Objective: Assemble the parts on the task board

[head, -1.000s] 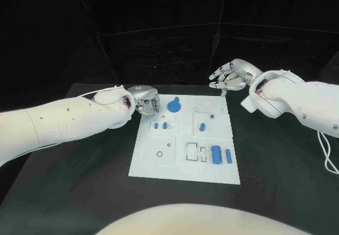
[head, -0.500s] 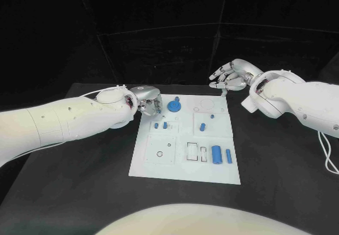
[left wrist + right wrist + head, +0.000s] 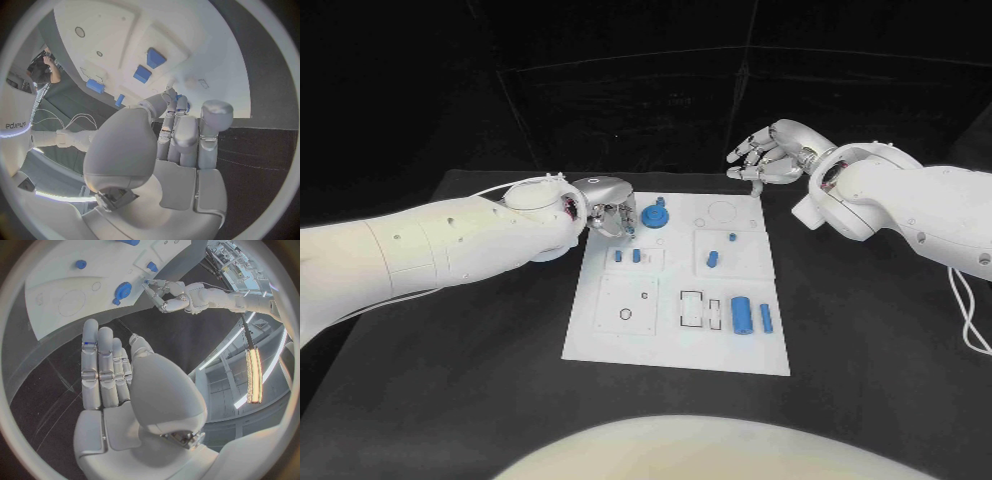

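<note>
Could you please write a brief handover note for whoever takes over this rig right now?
Left hand: at the far left corner of the task board, fingers curled beside the round blue part; whether it holds anything, I cannot tell.
Right hand: raised beyond the board's far right corner, fingers apart, holding nothing.
Other blue parts lie scattered across the board.
Done: nothing clearly assembled. Left: seating the parts.

Board (image 3: 635, 335) by the left hand (image 3: 606, 214) looks smooth matt white plastic, its parts (image 3: 741, 313) smooth blue plastic, both hands satin silver metal-look, right hand (image 3: 770, 155) too, arms (image 3: 444, 245) glossy white plastic, table (image 3: 459, 380) matt black.
</note>
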